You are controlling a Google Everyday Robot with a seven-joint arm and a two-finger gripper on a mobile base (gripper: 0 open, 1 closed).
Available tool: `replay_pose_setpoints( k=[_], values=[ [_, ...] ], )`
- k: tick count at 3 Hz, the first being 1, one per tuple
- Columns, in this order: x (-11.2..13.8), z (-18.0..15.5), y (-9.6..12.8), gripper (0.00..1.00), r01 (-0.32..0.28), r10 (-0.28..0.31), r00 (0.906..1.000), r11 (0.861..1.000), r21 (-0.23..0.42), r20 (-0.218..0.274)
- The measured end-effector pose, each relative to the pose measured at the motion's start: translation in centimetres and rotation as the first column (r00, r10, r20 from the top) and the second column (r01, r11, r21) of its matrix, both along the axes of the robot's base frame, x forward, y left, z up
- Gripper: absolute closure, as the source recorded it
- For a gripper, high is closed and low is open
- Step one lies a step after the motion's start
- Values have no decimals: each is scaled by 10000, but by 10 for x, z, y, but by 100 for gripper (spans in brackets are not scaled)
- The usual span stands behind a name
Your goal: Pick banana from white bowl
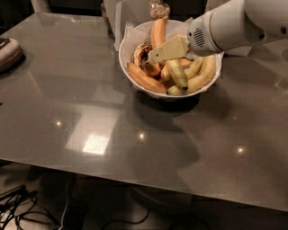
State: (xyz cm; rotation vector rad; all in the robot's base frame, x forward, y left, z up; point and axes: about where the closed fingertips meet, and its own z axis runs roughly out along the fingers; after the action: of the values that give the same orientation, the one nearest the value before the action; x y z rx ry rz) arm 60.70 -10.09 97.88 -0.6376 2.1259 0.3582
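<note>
The white bowl stands at the back middle of the grey table, lined with white paper and full of bananas. The greenish-yellow banana with a dark tip lies tilted across the middle of the pile. My gripper reaches into the bowl from the right, its cream tip just above and to the left of that banana's upper end. I cannot tell whether it touches the banana. Long orange bananas and a brown-spotted stubby one lie around the tip.
A round brown and white object sits at the table's left edge. A jar and a white container stand right behind the bowl. My white arm covers the bowl's right rim.
</note>
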Motion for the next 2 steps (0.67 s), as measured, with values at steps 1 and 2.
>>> replay_pose_setpoints(
  k=[1, 2],
  values=[
    [12, -12, 9, 42, -41, 53, 9994, 9993, 367, -346],
    [19, -21, 10, 44, 35, -1, 9980, 9986, 527, -640]
  ],
)
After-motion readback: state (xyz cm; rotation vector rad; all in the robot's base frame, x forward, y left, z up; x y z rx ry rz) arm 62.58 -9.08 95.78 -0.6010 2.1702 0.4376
